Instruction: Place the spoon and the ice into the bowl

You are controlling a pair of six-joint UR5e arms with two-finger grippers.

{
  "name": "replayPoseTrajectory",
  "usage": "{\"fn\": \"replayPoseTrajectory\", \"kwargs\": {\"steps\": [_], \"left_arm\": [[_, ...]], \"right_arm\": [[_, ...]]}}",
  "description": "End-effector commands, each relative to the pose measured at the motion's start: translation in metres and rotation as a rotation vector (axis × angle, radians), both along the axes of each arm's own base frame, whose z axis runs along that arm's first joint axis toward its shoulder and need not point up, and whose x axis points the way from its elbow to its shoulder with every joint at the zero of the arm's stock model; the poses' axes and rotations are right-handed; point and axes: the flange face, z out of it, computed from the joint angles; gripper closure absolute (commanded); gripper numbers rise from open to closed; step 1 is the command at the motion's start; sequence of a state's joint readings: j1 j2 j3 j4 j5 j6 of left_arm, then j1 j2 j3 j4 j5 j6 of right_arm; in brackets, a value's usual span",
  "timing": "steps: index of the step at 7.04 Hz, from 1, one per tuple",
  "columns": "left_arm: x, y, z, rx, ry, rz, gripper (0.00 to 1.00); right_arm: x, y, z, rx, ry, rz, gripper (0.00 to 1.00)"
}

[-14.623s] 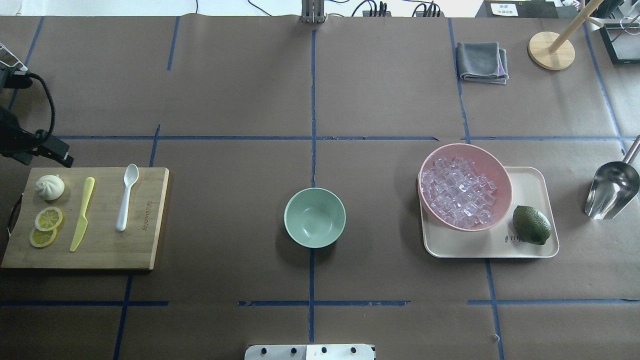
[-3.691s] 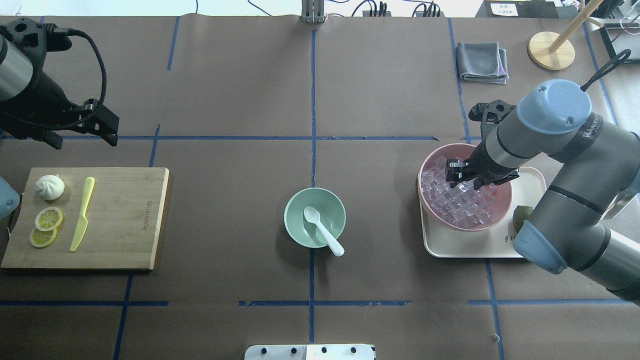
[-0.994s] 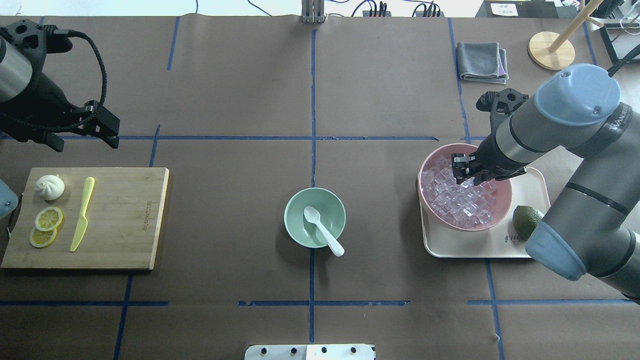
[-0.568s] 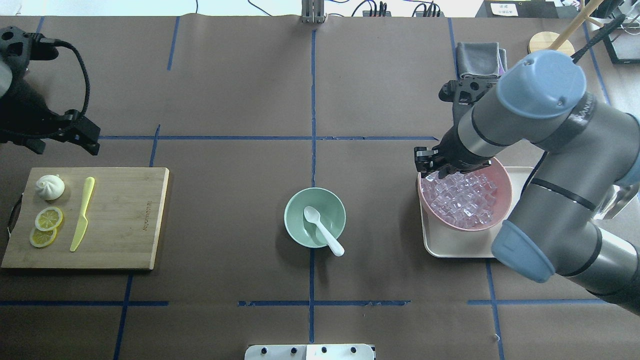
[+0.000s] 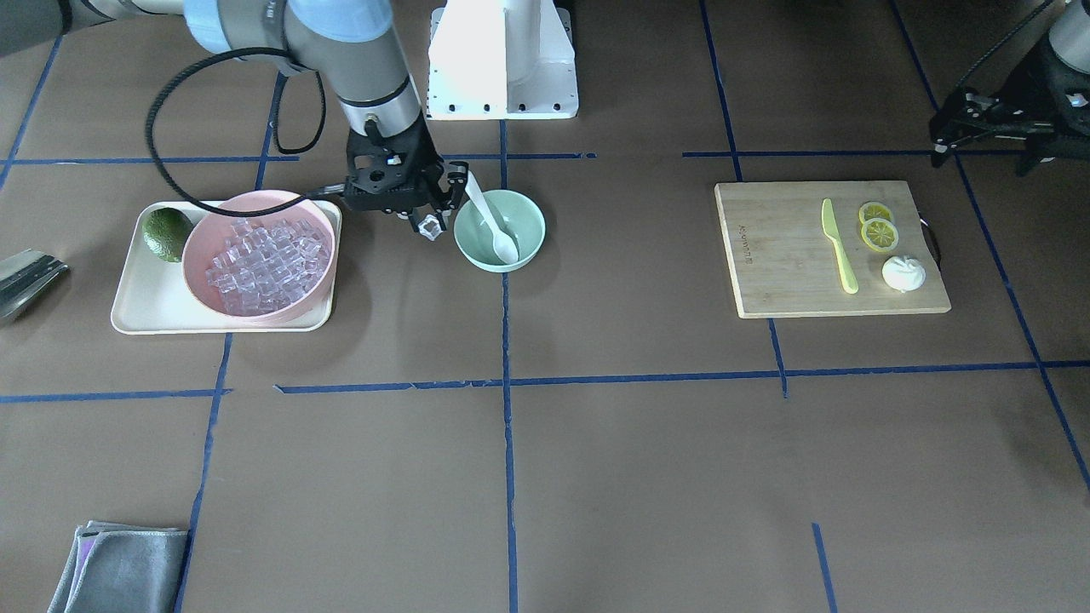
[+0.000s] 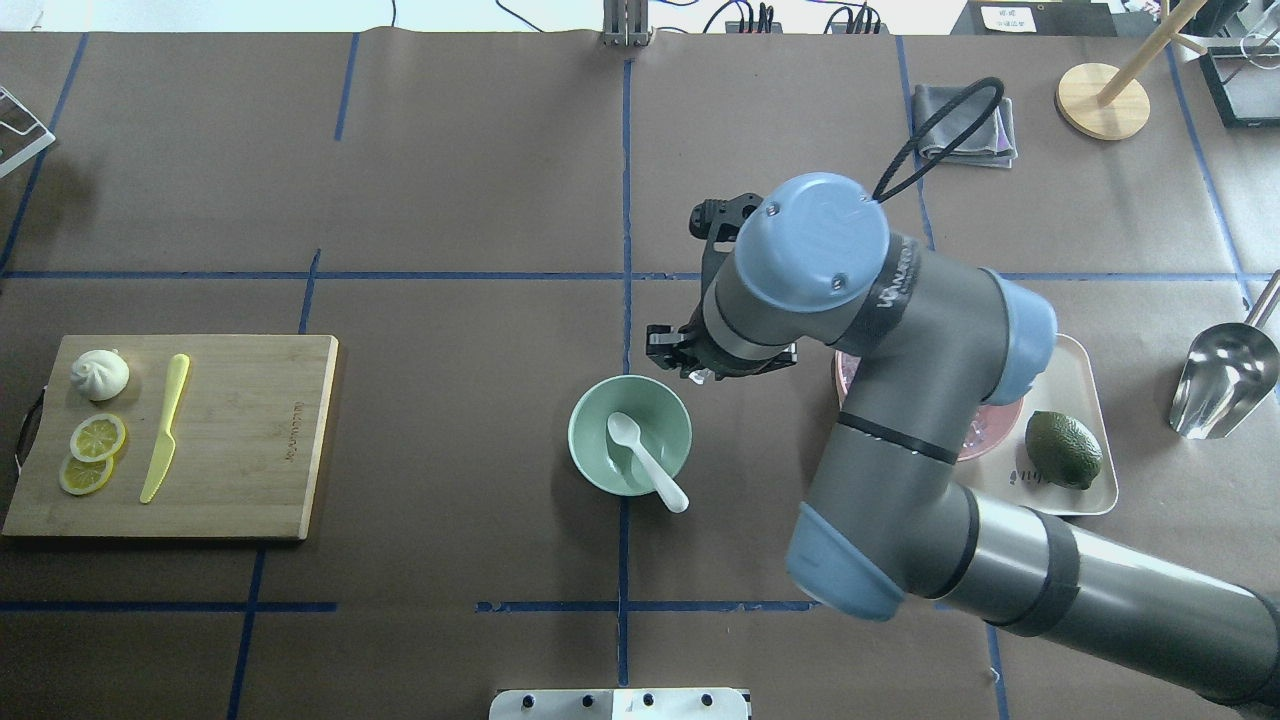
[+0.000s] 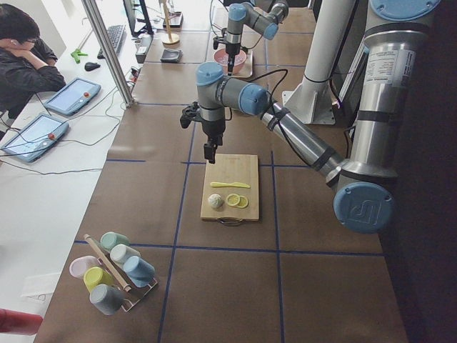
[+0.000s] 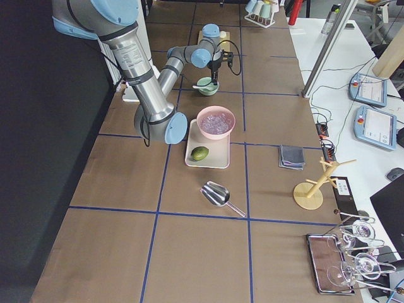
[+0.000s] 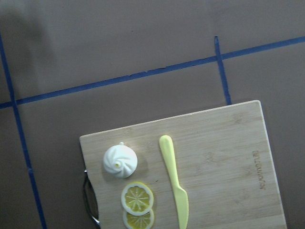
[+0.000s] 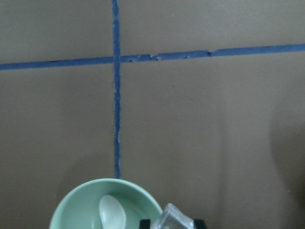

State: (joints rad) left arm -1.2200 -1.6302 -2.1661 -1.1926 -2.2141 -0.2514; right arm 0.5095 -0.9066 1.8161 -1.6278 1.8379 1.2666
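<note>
A table (image 6: 450, 180) covered with brown paper and marked with blue tape lines fills the views. Near its middle stands the green bowl (image 6: 593, 442). The white spoon (image 6: 645, 462) lies inside it, with the scoop down in the bowl and the handle leaning on the rim and sticking out on the robot's side.

The right gripper (image 5: 428, 217) hangs just beside the bowl's rim, on the side toward the pink bowl (image 5: 260, 319). Its jaws are closed on one clear ice cube (image 5: 433, 228), which is held above the table and is not inside the green bowl. In the right wrist view the cube appears at the edge of the bowl's rim.

The pink bowl is full of ice cubes and stands on a cream tray (image 5: 140, 294) together with a green avocado (image 5: 166, 232). A metal scoop (image 6: 1225, 380) lies apart from the tray, at the table's right end.

On the other side lies a wooden cutting board (image 6: 260, 440) with a yellow-green knife (image 6: 165, 425), two lemon slices (image 6: 97, 437) and a white bun (image 6: 100, 374). The left gripper (image 7: 209, 153) hangs in the air near the board's far edge, holding nothing that I can see; its jaws are wide open. A folded grey cloth (image 6: 975, 140) lies at the far right part of the table.
</note>
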Motion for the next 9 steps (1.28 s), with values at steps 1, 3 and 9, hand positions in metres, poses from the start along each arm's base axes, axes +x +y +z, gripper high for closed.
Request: {"fn": "replayPoseTrajectory", "kwargs": {"steps": [1, 3, 9], "left_arm": [[-0.027, 0.012, 0.034, -0.052, -0.026, -0.029, 0.00], [-0.052, 0.005, 0.053, -0.096, -0.042, -0.095, 0.00], [-0.076, -0.007, 0.111, -0.203, -0.066, -0.146, 0.00]], "right_arm": [[-0.056, 0.024, -0.017, 0.009, 0.027, -0.003, 1.00], [-0.072, 0.037, -0.025, 0.021, 0.028, -0.015, 0.99], [-0.047, 0.028, -0.043, 0.034, -0.014, 0.007, 0.01]]}}
